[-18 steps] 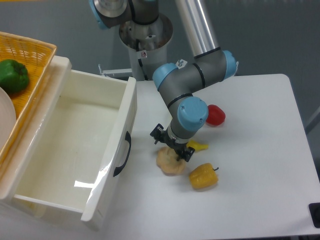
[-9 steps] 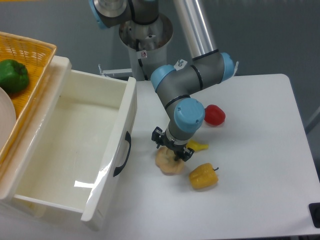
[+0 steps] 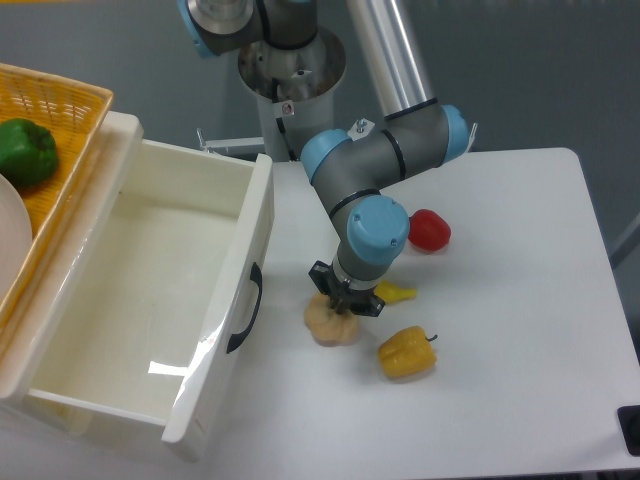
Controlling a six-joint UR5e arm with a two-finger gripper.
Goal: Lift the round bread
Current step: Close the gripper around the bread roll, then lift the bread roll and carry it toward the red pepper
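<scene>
The round bread (image 3: pixel 328 322) is a pale beige lumpy bun lying on the white table (image 3: pixel 520 300), just right of the open drawer. My gripper (image 3: pixel 344 301) points straight down onto the bun's upper right part, with the fingers pressed in around it. The fingers look closed on the bun, and their tips are hidden against it. The bun still rests on the table surface.
A yellow bell pepper (image 3: pixel 406 352) lies just right of the bun. A banana (image 3: pixel 395 293) and a red pepper (image 3: pixel 430 230) lie behind it. The open white drawer (image 3: pixel 150 290) stands at the left, with a wicker basket holding a green pepper (image 3: pixel 25 150).
The gripper has come down onto the bun and its fingers have drawn together on it. The bun has shifted slightly to the left.
</scene>
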